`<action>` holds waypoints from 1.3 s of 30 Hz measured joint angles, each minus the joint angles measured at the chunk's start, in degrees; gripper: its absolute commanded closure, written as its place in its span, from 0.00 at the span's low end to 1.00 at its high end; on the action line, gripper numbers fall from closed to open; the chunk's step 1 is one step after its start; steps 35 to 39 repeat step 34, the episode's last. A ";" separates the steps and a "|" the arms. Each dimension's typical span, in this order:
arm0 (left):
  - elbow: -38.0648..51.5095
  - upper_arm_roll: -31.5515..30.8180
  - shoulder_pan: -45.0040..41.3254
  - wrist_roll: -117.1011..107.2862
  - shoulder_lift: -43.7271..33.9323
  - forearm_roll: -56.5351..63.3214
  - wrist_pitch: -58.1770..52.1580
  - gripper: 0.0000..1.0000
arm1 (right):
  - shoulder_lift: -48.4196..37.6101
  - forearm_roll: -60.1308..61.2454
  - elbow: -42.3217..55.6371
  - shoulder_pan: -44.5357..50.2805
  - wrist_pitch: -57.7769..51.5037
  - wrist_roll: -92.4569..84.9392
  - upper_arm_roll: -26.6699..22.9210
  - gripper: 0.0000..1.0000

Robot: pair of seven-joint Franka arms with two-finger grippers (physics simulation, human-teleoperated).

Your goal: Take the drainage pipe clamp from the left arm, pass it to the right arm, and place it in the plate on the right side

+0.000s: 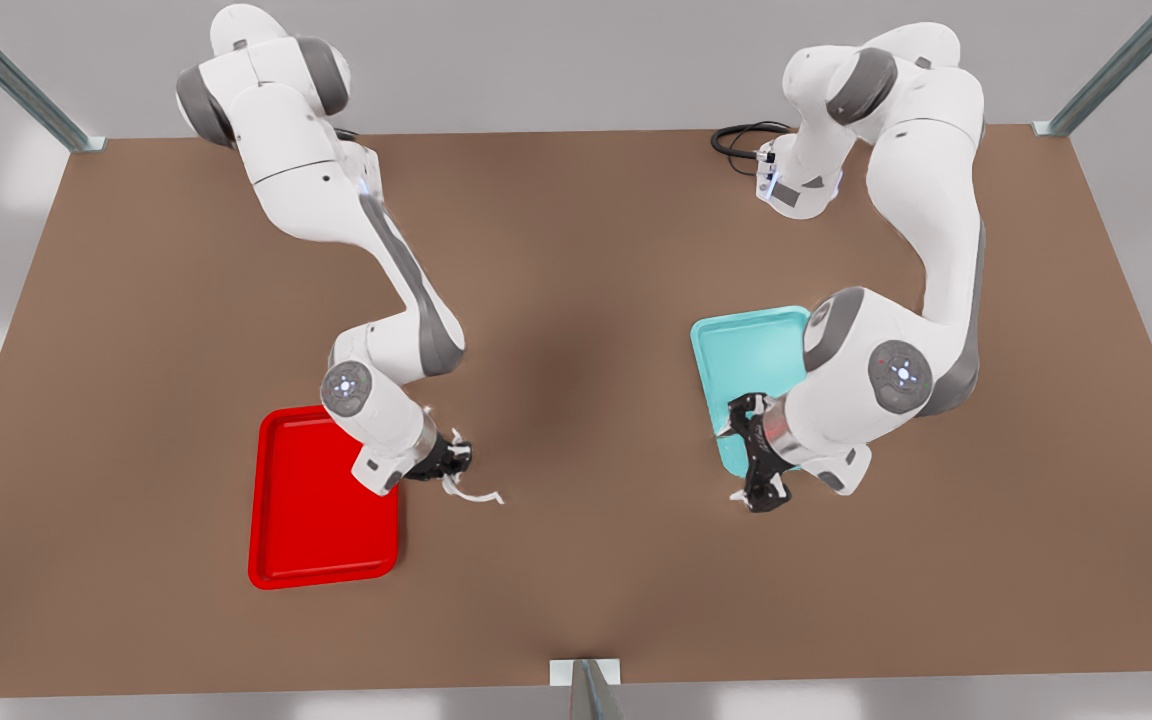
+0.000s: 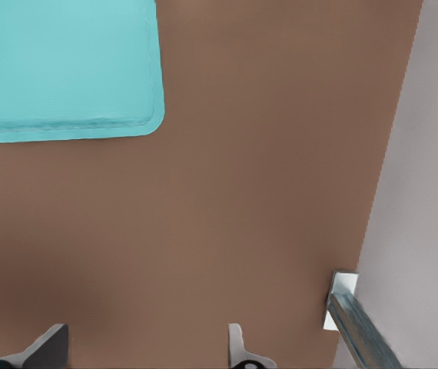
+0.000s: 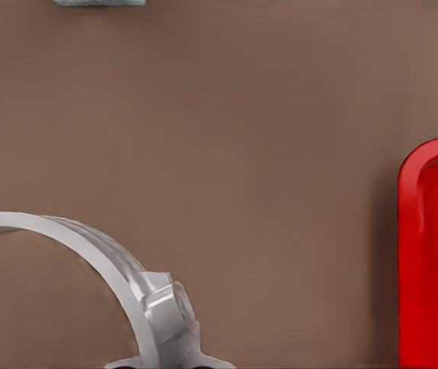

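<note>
While the handover looks finished, I am judging the step in hand to be the carry to the plate [image 1: 286, 530]. The right gripper [image 1: 452, 462] is pinching the drainage pipe clamp [image 1: 473, 493] just off the red plate's edge, at about three o'clock from it in the front view. The clamp is hanging above the table [image 1: 576, 300], not over the tray. Next, I am expecting to swing that arm toward nine o'clock until the clamp is sitting over the plate's floor, then lower and release.

The left gripper [image 1: 758, 470] is waiting beside the teal tray [image 1: 746, 345], fingers spread and holding nothing.

The right wrist view is showing the clamp [image 3: 119, 269] as a pale arc close to the lens, with the plate's rounded corner [image 3: 415, 169] nearby. The left wrist view is showing its parted fingertips [image 2: 236, 342] over bare table.
</note>
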 measured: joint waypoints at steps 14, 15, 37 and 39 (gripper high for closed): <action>-17.29 11.65 2.29 62.11 -23.03 1.51 -20.96 0.00 | 6.76 -14.58 0.76 -17.66 -8.21 -11.56 -0.34 0.00; -17.28 11.66 2.29 65.26 -23.01 1.40 -21.42 0.00 | 6.98 -15.04 1.00 -17.77 -8.32 -11.85 -0.34 0.00; -17.40 11.72 2.54 101.13 -22.03 0.79 -24.01 0.00 | -17.81 -15.02 15.84 -22.38 -51.22 -6.46 4.89 0.00; -17.40 11.72 2.54 101.13 -22.03 0.79 -24.01 0.00 | -17.81 -15.02 15.84 -22.38 -51.22 -6.46 4.89 0.00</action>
